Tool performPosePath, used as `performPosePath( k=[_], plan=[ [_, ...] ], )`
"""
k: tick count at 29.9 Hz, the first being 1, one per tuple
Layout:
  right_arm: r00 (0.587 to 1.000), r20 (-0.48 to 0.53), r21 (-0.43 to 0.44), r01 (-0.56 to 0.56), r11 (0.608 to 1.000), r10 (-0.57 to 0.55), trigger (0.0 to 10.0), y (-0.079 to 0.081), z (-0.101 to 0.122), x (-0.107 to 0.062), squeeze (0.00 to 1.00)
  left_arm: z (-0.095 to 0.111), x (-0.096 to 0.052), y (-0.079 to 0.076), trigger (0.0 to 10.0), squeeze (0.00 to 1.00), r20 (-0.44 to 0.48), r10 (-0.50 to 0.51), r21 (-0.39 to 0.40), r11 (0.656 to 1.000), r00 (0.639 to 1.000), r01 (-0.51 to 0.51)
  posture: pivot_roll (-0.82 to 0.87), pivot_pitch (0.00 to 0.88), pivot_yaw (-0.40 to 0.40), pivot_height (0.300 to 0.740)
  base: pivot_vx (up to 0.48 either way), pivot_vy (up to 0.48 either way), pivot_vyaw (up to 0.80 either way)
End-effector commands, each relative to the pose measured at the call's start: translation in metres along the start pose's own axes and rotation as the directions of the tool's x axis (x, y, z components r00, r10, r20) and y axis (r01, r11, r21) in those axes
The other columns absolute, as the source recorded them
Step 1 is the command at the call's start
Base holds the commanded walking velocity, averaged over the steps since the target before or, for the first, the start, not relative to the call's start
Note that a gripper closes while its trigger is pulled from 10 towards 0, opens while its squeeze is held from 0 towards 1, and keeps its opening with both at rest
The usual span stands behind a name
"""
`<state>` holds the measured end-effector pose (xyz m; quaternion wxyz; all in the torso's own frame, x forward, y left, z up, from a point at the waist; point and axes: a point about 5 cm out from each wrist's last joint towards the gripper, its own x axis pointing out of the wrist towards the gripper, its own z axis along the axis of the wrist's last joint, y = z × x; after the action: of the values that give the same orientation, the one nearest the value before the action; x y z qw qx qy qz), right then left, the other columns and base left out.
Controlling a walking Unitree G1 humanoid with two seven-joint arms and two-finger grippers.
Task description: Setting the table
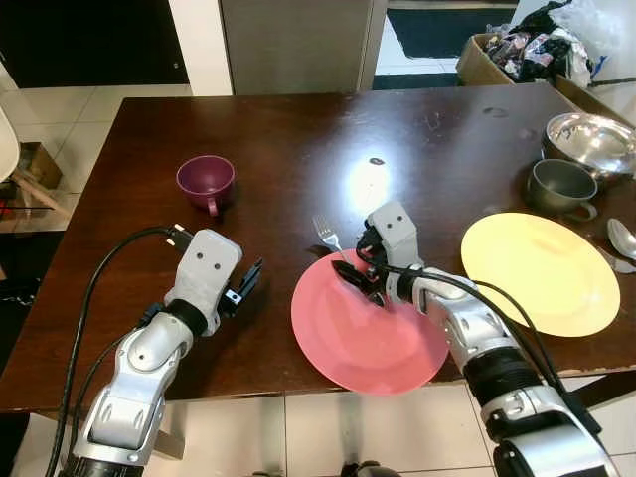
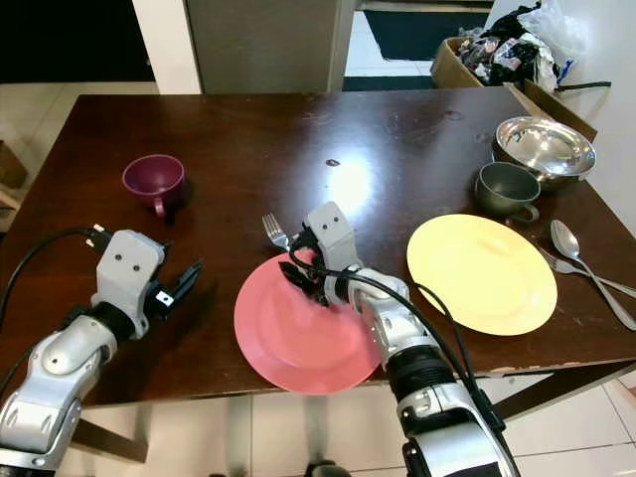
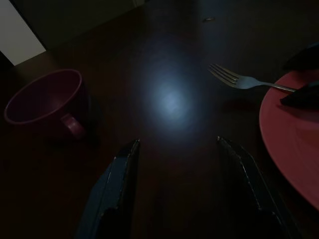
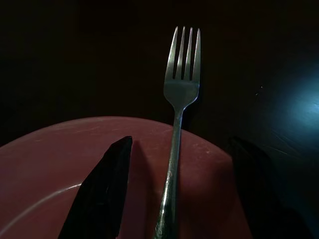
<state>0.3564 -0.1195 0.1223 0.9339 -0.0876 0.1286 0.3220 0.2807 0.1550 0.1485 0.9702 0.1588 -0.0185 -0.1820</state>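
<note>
A silver fork (image 1: 326, 235) lies with its tines on the dark wooden table (image 1: 298, 129) and its handle across the upper-left rim of a pink plate (image 1: 370, 343). My right gripper (image 1: 360, 276) hovers low over that rim and is open. Its two black fingers (image 4: 102, 189) stand on either side of the fork (image 4: 182, 89) handle with gaps between them. My left gripper (image 1: 248, 278) is open with nothing in it, above bare table to the left of the pink plate. A purple cup (image 1: 206, 180) stands beyond it, also seen as the cup (image 3: 45, 99) in the left wrist view.
A yellow plate (image 1: 540, 271) lies to the right of the pink one. Behind it stand a grey mug (image 1: 558, 187) and a steel bowl (image 1: 593, 141), with a spoon (image 1: 622, 238) at the right edge. A box of clutter (image 1: 517, 50) sits on the floor beyond the table.
</note>
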Motion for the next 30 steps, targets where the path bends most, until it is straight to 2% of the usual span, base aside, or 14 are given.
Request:
performPosePath(
  k=[1,6,7,8,10,11,22,30],
  plan=[
    [0.999,-0.019,0.019,-0.030,0.999,0.030,10.0,0.005,-0.004,0.003,0.00,-0.004,-0.002,-0.002,10.0,0.00,-0.024,-0.013,0.002,1.000,1.000,0.013,-0.02,0.083,0.057,0.740,0.000,0.000,0.00],
    [0.998,-0.043,0.027,-0.053,0.998,0.054,10.0,0.010,-0.009,0.007,0.00,-0.004,-0.003,-0.002,10.0,0.00,-0.026,-0.013,0.002,1.000,1.000,0.013,-0.02,0.084,0.059,0.740,0.000,0.000,0.00],
    [0.997,-0.050,0.027,-0.055,0.998,0.056,9.5,0.011,-0.011,0.008,0.00,-0.004,-0.003,-0.002,10.0,0.00,-0.027,-0.014,0.002,1.000,1.000,0.014,-0.02,0.084,0.059,0.740,0.000,0.000,0.00],
    [0.997,-0.059,0.018,-0.057,0.998,0.058,4.4,0.012,-0.014,0.008,0.00,-0.003,-0.003,-0.002,10.0,0.00,-0.027,-0.014,0.001,1.000,1.000,0.014,-0.02,0.083,0.056,0.740,0.000,0.000,0.00],
    [0.996,-0.064,0.011,-0.058,0.998,0.059,4.4,0.013,-0.015,0.008,0.00,-0.003,-0.003,-0.002,10.0,0.00,-0.027,-0.014,0.001,1.000,1.000,0.014,-0.02,0.083,0.056,0.740,0.000,0.000,0.00],
    [0.995,-0.075,0.005,-0.070,0.998,0.070,0.0,0.016,-0.018,0.009,0.00,-0.003,-0.002,-0.002,10.0,0.00,-0.026,-0.012,-0.001,1.000,1.000,0.012,-0.02,0.082,0.054,0.740,0.000,0.000,0.00],
    [0.989,-0.121,0.024,-0.080,0.996,0.082,0.0,0.020,-0.034,0.007,0.00,-0.004,-0.001,-0.004,10.0,0.00,-0.023,-0.008,-0.009,1.000,1.000,0.008,-0.03,0.067,0.044,0.740,0.000,0.000,0.00],
    [0.992,-0.104,0.033,-0.067,0.997,0.070,0.0,0.016,-0.030,0.006,0.00,-0.004,0.000,-0.005,10.0,0.00,-0.020,-0.005,-0.011,1.000,1.000,0.005,-0.03,0.060,0.042,0.740,0.000,0.000,0.00]
  ],
)
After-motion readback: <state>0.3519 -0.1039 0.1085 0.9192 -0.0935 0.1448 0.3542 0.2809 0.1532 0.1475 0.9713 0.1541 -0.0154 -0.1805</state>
